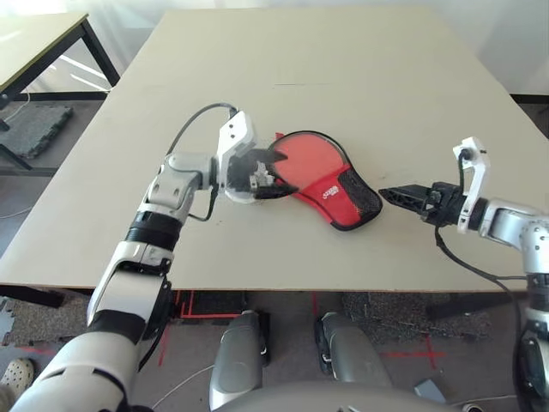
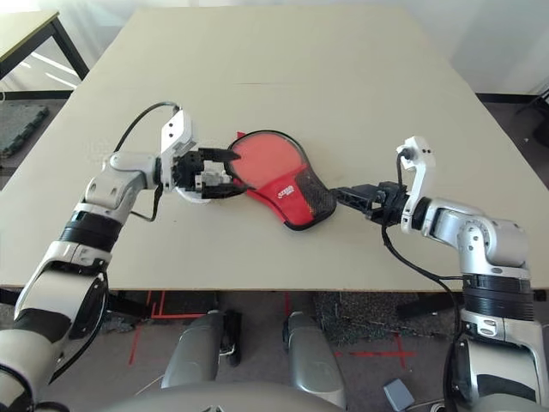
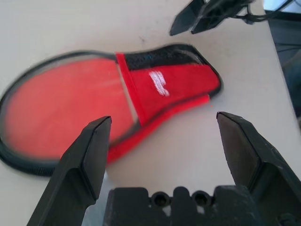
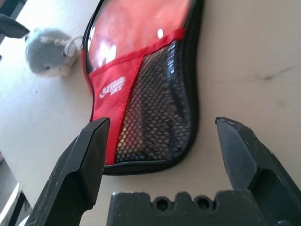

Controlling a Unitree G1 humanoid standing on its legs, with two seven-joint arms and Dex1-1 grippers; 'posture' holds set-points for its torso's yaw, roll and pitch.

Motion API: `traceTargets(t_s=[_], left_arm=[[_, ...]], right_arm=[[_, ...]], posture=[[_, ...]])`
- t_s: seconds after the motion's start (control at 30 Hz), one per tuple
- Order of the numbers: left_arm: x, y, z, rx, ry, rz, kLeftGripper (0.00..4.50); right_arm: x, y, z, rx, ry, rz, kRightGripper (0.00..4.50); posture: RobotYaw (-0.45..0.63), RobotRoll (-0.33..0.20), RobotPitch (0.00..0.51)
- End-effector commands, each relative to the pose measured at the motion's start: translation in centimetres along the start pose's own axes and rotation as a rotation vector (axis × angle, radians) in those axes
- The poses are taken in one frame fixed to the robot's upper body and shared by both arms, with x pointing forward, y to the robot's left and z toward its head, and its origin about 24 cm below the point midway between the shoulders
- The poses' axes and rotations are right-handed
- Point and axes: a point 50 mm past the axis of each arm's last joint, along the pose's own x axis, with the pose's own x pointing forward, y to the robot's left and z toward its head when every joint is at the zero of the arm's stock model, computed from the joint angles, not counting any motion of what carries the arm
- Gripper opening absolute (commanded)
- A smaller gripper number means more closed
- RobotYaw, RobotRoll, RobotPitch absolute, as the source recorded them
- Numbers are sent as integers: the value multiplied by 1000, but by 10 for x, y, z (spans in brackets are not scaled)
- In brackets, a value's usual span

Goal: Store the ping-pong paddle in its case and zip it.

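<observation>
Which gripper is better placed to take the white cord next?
Left, I'd judge: the left gripper is open near the cord and grey lump; the right gripper is by the mesh end.

Glossy clear window, black mesh — matt red cloth on case.

the case is red with a black edge (a thin line all the way round) and a black mesh pocket, its tiny holes set in a honeycomb-like pattern. white lettering marks the red beside the mesh. the paddle is a plain, softer red. the lump is pale blue-grey with white, its cord off-white. the table is beige. the arms are silver and white with black bands, and both grippers, left and right, are black.
</observation>
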Motion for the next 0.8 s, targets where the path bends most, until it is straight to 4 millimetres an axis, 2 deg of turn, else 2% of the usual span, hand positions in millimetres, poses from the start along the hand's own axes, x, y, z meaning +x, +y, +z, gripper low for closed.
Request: traceTargets(t_s=[0.03,0.33,0.8], left_arm=[[-11,-9,-2,-33,1,13,4500],[-22,-22,-2,-69,11,38,4500],[-21,-24,-1,-78,8,43,4500]], right_arm=[[5,-3,-6,6,34,0,4449],[12,-4,-15,14,76,13,4449],[27,14,-19,29,80,90,4449]], posture=[[107,0,170],[121,0,188],[119,0,187]])
